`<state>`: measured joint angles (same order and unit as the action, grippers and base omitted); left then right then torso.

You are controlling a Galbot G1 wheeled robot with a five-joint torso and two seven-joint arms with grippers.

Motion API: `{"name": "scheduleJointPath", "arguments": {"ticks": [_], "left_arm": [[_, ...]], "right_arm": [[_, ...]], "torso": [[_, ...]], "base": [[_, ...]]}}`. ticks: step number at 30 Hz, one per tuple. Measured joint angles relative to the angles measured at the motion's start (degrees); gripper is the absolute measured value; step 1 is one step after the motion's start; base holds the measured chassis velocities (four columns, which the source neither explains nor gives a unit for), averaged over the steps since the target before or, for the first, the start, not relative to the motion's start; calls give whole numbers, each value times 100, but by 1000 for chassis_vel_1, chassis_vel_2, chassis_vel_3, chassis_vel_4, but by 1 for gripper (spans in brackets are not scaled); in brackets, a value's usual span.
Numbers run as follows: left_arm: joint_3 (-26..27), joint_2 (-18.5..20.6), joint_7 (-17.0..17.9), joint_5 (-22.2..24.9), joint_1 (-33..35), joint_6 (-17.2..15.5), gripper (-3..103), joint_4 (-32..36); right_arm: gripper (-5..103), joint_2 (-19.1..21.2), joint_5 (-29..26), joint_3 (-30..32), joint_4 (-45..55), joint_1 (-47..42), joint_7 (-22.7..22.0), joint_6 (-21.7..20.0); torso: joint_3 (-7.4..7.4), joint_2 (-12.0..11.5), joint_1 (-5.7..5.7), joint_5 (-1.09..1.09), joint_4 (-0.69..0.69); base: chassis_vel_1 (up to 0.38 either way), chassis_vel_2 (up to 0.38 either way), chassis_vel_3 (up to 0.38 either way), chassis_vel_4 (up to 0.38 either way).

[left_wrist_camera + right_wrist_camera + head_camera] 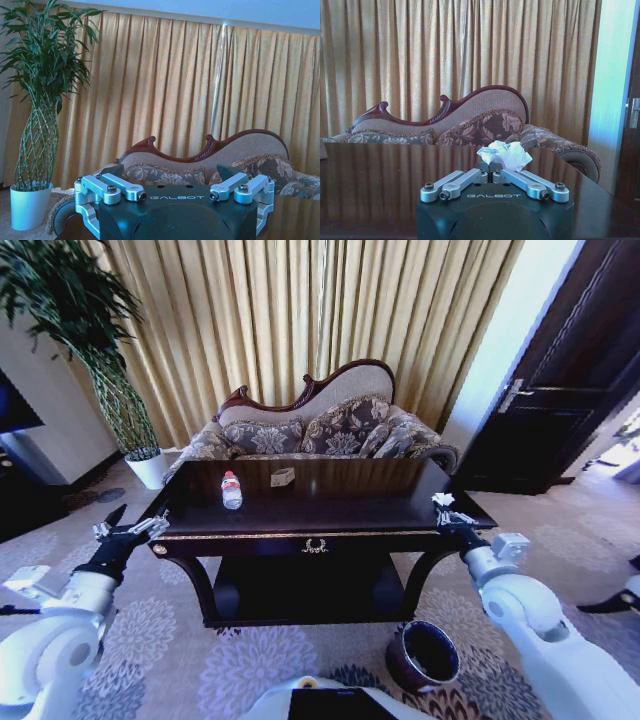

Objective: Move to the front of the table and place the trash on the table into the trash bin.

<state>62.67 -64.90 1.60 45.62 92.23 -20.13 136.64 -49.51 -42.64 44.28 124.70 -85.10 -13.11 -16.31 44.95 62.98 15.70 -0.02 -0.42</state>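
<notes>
Gripping a crumpled white scrap [504, 155], the right gripper [492, 170] has its two fingers drawn together on the paper just above the right part of the table [330, 512]. In the head view this gripper [447, 510] sits at the table's near right corner, with the white scrap [442, 500] at its tip. The left gripper [128, 530] hovers off the table's near left corner; the left wrist view shows its fingers [111, 171] spread wide apart, with nothing between them.

The table is dark, glossy wood with gold trim, a gold emblem [315, 546] on its near edge, curved legs and a lower shelf. On its top, left of centre, stands a clear plastic bottle [231, 490] with a red cap and red-and-white label, upright. A small brownish carton [283, 477] lies farther back, near the middle, apart from the bottle. The trash bin [423, 655], round and dark brown with a black interior, stands on the patterned carpet [150, 640] near the table's near right leg.

The right wrist view brings out the folds of the scrap and its contact with the fingertips, which the head view leaves too small to judge. The left wrist view adds a potted plant [37, 115] in a white pot, at left, and the curved back of the sofa [210, 157] against gold curtains [200, 85].
</notes>
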Motion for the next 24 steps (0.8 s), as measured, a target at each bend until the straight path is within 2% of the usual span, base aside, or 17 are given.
{"name": "scheduleJointPath", "arguments": {"ticks": [14,19,24], "left_arm": [[5,-17,0,-4,5,1,100,45],[21,-22,0,-5,14,6,100,47],[33,-22,0,-5,16,9,100,47]], "right_arm": [[0,-44,34,20,6,-62,4,22],[0,-83,125,-36,-72,-79,105,124],[0,-178,436,-246,-411,-36,183,420]], "torso": [[0,0,-1,0,0],[0,0,-1,0,-1],[-1,1,-2,0,-1]], "base": [[117,-116,-125,118],[103,-106,-119,99],[50,-75,-60,62]]}}
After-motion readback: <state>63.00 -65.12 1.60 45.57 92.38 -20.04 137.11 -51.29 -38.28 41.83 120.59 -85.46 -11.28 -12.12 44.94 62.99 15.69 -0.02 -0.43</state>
